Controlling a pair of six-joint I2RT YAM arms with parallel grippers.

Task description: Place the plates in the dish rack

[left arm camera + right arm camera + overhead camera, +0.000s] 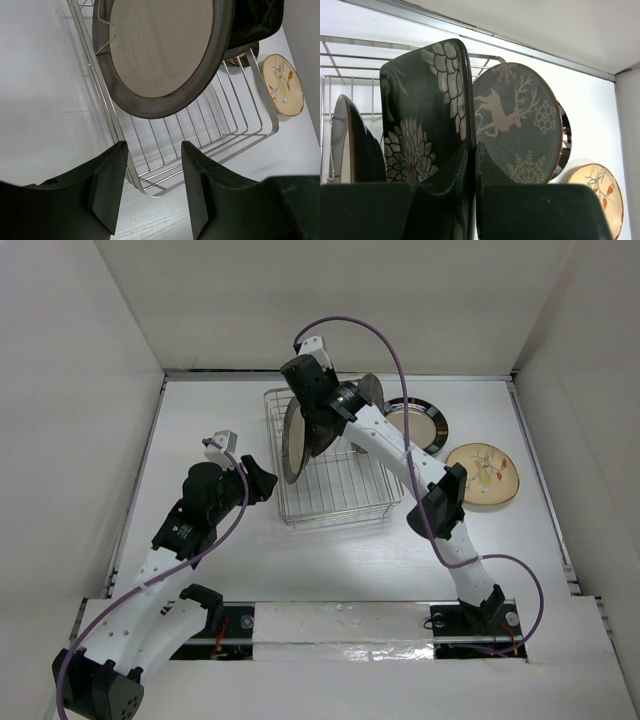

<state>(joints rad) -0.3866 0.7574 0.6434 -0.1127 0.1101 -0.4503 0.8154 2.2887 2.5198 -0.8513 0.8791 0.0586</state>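
The right claw (472, 150) is pinched narrow on the lower edge of the black square plate (425, 125). It holds the plate upright, with the white flower face towards the wrist camera, over the far part of the dish rack (340, 495).

Just beside that plate, towards the rack's far right corner, a brown round plate (520, 130) with a pale deer and snowflakes stands on edge. Whether the two plates touch cannot be told. On the other side, towards the rack's left wall, the dark-rimmed cream plate (165, 50) stands tilted inside the rack, its rim against the wires.

The left claw (150, 185) is partly open and holds nothing. It hangs just outside the rack's near left corner, pointing at the dark-rimmed plate, with its fingers (107, 185) apart from the wire.

The rack stands on the white worktop (220, 410), about the middle of it. A shiny round plate (420, 422) lies flat on the worktop just right of the rack's far right corner. From the right wrist camera only a sliver of its rim shows behind the deer plate. The cream plate with floral marks (483, 473) lies flat further right of the rack, apart from the shiny plate and near the right wall.
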